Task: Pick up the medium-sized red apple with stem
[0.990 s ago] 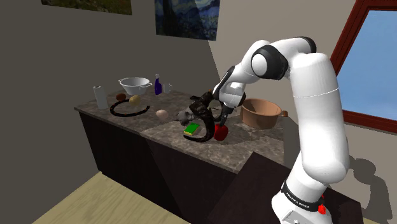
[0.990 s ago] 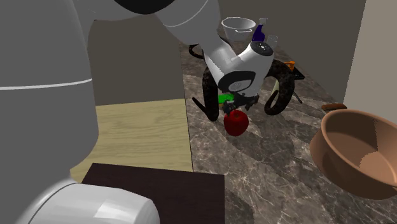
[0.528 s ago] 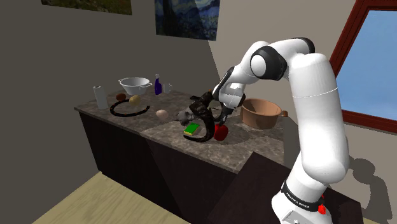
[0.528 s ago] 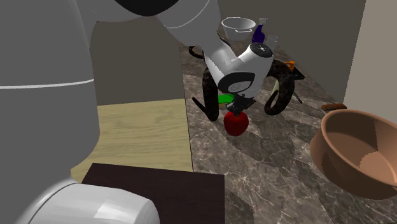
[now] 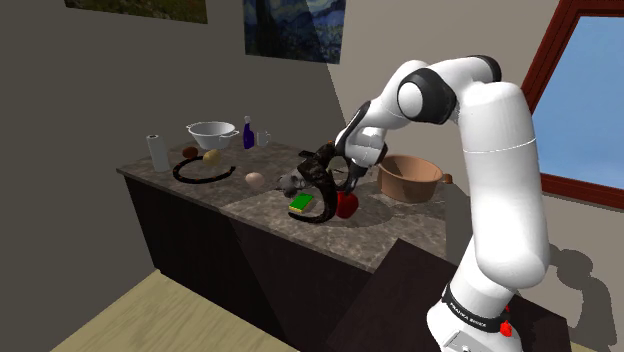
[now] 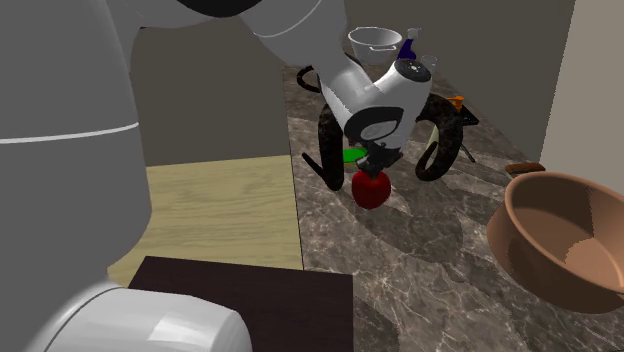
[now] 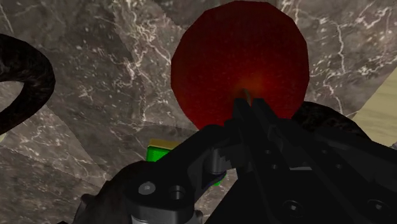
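Observation:
A dark red apple [image 5: 347, 206] with a short stem hangs just above the marbled counter [image 5: 400, 240], beside a black curved frame [image 5: 318, 182]. My black gripper [image 5: 345, 189] comes down on it from above. In the second exterior view the gripper [image 6: 376, 169] sits on top of the apple [image 6: 371, 189]. In the wrist view the fingers meet at the gripper [image 7: 248, 102], pinched on the stem at the crown of the apple [image 7: 238, 57]. The gripper is shut on the apple by its stem.
A green block [image 5: 301, 203] lies within the black frame [image 6: 326, 150]. A brown bowl [image 5: 408, 178] stands behind the apple, near the wall. Farther along the counter are a white colander [image 5: 211, 133], a paper roll [image 5: 156, 152], a blue bottle [image 5: 248, 132] and a black ring [image 5: 203, 172].
The fingers closed on the apple's stem. The hand has since risen slightly, and the apple has come up a little with it.

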Controlling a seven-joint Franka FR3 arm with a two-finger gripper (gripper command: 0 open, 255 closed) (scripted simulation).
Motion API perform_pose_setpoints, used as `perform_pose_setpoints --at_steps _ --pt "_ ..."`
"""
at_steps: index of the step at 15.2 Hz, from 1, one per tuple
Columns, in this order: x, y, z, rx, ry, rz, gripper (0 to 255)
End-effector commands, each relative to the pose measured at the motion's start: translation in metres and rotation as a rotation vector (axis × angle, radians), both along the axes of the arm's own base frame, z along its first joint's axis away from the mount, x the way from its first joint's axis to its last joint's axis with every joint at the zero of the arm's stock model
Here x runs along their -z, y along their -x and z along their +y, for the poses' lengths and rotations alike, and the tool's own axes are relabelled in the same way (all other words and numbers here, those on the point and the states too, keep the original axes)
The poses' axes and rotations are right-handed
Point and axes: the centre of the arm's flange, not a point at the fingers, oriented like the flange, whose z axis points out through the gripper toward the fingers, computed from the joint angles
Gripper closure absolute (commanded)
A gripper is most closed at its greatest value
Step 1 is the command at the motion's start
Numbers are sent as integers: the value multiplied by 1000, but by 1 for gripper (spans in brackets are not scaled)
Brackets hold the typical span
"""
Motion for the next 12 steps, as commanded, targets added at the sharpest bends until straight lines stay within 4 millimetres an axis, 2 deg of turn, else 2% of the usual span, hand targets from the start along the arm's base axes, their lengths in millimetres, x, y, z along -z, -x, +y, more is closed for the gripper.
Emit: perform_pose_setpoints --at_steps 1,11,12 --pt "-11 0 -1 0 0 0 255" --pt "-64 0 -1 0 0 0 255" --pt "-65 0 -1 0 0 0 255"
